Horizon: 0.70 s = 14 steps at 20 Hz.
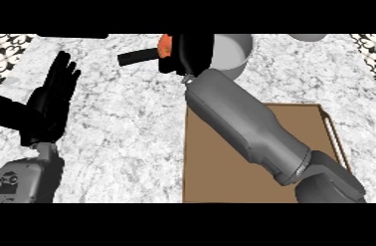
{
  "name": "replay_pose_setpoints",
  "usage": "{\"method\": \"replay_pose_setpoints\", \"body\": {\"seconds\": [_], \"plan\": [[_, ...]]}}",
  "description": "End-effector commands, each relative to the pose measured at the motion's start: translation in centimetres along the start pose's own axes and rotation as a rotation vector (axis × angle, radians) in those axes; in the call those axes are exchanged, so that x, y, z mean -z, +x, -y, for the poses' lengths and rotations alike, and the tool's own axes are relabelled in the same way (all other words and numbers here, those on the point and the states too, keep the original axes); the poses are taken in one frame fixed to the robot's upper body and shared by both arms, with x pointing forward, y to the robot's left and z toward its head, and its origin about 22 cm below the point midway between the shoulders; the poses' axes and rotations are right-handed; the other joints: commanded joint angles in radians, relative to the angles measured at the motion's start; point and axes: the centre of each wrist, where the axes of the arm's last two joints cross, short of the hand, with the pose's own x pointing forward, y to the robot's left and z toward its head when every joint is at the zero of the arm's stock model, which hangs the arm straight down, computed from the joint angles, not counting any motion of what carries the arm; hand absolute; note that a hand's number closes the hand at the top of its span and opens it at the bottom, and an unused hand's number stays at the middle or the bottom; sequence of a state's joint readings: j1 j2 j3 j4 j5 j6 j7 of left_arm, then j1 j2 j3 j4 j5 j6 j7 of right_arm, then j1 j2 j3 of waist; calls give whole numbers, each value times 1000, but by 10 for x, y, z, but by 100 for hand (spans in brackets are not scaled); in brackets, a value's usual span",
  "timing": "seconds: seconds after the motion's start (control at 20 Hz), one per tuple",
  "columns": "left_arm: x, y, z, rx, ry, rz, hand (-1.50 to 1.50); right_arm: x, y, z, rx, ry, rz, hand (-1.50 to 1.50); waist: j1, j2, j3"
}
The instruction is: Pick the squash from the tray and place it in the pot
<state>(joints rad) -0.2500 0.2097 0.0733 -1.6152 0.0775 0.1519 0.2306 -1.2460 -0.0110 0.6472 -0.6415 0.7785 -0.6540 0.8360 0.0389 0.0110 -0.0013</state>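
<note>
Marbled grey-white counter [125,135], one; on it at right one flat brown rectangular tray [220,185] with a thin raised rim, and at far centre one smooth round grey pot [234,53] with a black bar handle [138,57] pointing left. My right hand [187,53], black, is curled round one orange squash [165,45], mostly hidden, at the pot's left rim. My left hand [55,93] rests at left, fingers straight, holding nothing.

Evenly and brightly lit, without glare on the marble counter [125,140]. Soft shading only (darkest inside the pot [234,55]). No hard shadows.
</note>
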Motion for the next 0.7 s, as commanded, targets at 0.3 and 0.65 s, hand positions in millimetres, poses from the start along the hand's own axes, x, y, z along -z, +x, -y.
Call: {"method": "replay_pose_setpoints", "body": {"seconds": [0.3,0.65], "plan": [[-3,-7,-5,-1,-24,11,0,26,-55,-19,41,76,-123,150,25,17,1],[2,7,11,-12,-44,28,0,17,-79,-31,213,246,-174,-150,47,26,3]]}}
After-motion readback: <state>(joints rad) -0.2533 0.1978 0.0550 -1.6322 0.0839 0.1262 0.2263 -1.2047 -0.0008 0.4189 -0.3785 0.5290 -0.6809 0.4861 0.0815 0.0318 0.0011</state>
